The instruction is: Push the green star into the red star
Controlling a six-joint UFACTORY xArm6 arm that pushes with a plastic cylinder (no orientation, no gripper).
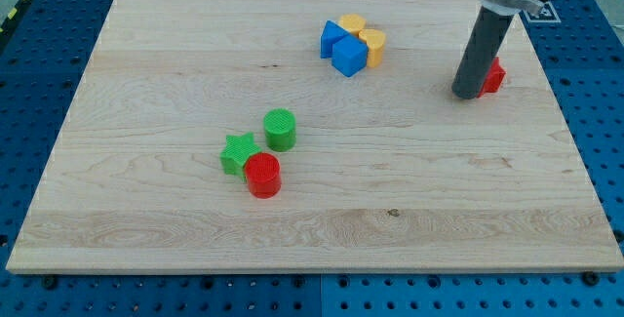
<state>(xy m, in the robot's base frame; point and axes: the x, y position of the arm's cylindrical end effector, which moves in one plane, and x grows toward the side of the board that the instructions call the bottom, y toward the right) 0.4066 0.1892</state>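
We see a pale wooden board (146, 210) with a fine streaked grain, set on a blue table (39, 54) dotted with dark holes. The star (238, 153) and cylinder (280, 129) are green, both ribbed. A red cylinder (262, 176) sits by them; another red block (494, 76) shows behind our dark grey rod (483, 52). Two blue blocks (343, 49) adjoin yellow ones (370, 42).

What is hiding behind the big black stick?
A red block peeks out on the view's right of my tip. Only a small part shows; the rod covers the rest, so its shape cannot be told.
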